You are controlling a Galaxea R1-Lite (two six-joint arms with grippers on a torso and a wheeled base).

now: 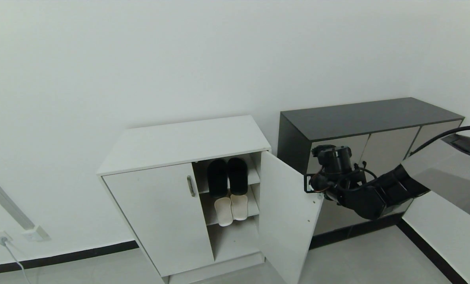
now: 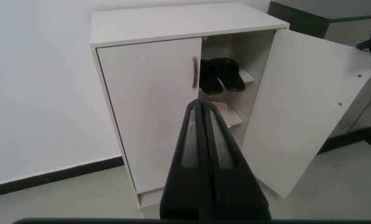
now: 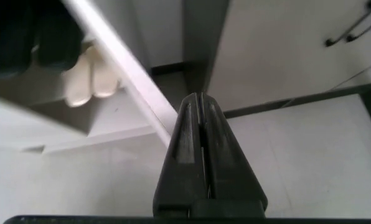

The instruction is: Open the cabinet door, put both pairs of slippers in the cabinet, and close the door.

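Inside the cabinet (image 1: 179, 142) you have the black slippers (image 1: 227, 176) on the upper shelf (image 1: 254, 177) and the white slippers (image 1: 231, 208) on the middle shelf (image 1: 253, 207) (both pairs side by side). Your right end effector (image 3: 201, 98), fingers pressed together, sits just beside the outer edge of the open door (image 1: 286, 213); your left end effector (image 2: 201, 106) is likewise closed.

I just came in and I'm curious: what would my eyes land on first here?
The white cabinet against the wall has its right door swung open. Inside are black slippers on the upper shelf and white slippers on the shelf below. Close by the open door's outer edge is the robot's right gripper, shut, with a dark cabinet behind it.
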